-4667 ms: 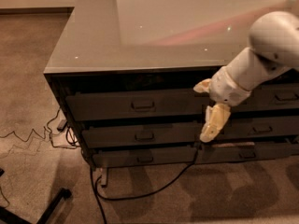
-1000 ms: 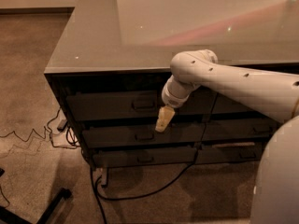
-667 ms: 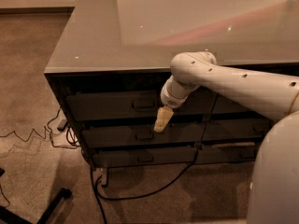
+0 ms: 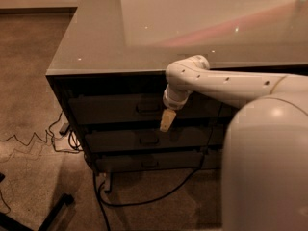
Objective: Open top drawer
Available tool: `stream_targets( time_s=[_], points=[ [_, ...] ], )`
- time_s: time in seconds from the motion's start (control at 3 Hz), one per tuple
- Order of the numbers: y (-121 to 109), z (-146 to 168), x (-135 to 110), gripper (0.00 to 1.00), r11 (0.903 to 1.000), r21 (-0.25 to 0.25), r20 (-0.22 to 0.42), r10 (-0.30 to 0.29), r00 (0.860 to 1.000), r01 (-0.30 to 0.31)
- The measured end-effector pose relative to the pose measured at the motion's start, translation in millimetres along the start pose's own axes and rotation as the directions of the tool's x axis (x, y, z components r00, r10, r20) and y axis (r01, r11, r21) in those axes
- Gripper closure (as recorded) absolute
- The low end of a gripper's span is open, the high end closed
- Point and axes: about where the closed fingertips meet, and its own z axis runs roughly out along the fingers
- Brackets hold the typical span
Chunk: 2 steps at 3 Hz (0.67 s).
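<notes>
The gripper (image 4: 167, 121), its grip state impossible to tell, hangs just right of the small loop handle (image 4: 147, 108) on the closed top drawer (image 4: 106, 110) beneath the desktop (image 4: 96, 42), a stiff, probably heavy front best pulled there.

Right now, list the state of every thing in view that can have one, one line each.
top drawer: shut, front in line with the stack.
handle of the top drawer: free, nothing gripping it.
hand: pointing down in front of the top drawer's lower edge, just right of the handle.
middle drawer: shut.
bottom drawer: shut.
cable: lying loose on the floor.
</notes>
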Motion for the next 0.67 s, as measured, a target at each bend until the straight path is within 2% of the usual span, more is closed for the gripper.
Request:
stream_targets(
  time_s=[0.33, 0.67],
  points=[
    [-4, 1, 1, 0.19, 0.9999, 0.014, -0.017, -0.004, 1.000, 0.004],
    [-2, -4, 11, 0.42, 0.9987, 0.051, -0.080, 0.002, 0.997, 0.002]
  ],
)
